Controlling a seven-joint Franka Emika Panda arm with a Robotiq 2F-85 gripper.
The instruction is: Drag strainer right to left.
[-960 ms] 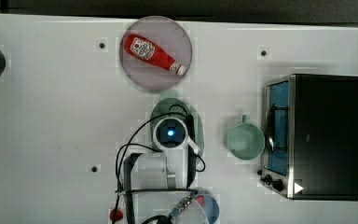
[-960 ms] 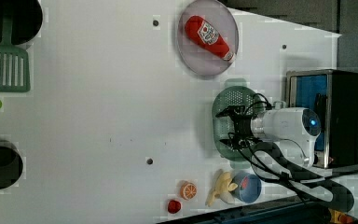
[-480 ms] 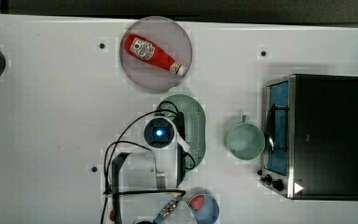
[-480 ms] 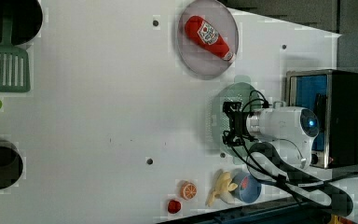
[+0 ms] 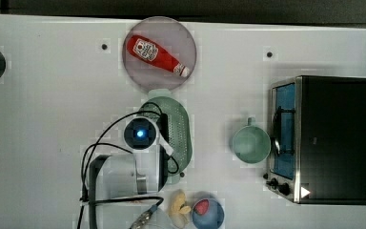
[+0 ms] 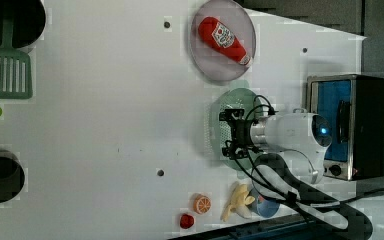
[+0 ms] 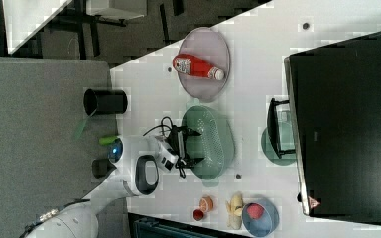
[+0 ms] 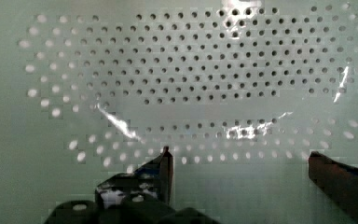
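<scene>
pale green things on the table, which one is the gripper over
The oval perforated strainer: the open gripper hangs over it. The round handled mug stands apart beside the oven.

The top view looks straight down on the white table [image 5: 47,95]. The left and right views look down from opposite sides, sharing the pale green perforated oval plastic strainer [image 6: 225,112]. The wrist view sits close inside it.
</scene>
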